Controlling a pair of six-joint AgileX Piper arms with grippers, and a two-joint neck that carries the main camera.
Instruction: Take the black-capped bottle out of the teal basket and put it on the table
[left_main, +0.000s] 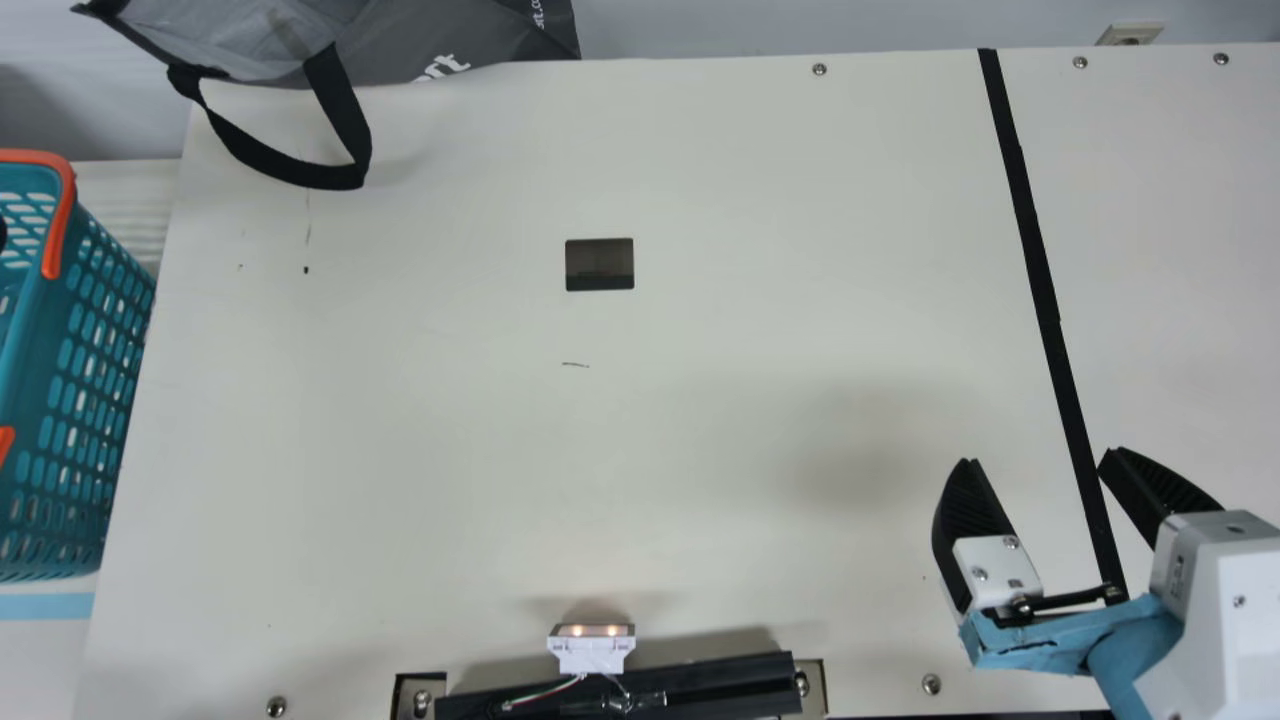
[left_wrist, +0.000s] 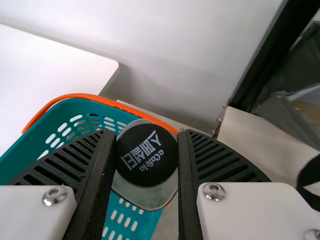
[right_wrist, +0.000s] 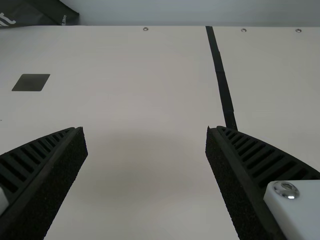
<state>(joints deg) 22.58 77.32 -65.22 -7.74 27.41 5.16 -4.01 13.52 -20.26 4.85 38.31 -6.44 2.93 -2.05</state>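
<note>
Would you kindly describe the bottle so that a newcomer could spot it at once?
In the left wrist view, find the teal basket. Before it, the left pincer grips the bottle: a round black cap, white-lettered, above a clear body, unlike the ribbed fingers.

Main view: grey bag (left_main: 430, 45) at far left; its black strap (left_main: 335, 178) loops nearward. Small dark rectangle (left_main: 600, 264) left of centre, short pen mark (left_main: 575, 365) just nearer. Black tape strip (left_main: 1037, 270) runs far to near, right side. Wall socket (left_main: 1130, 36) beyond, far right. White fitting (left_main: 591, 652), two lamps lit, beside black bar (left_main: 720, 685) at near edge. Left wrist view: pale board (left_wrist: 55, 65), rounded corner.
</note>
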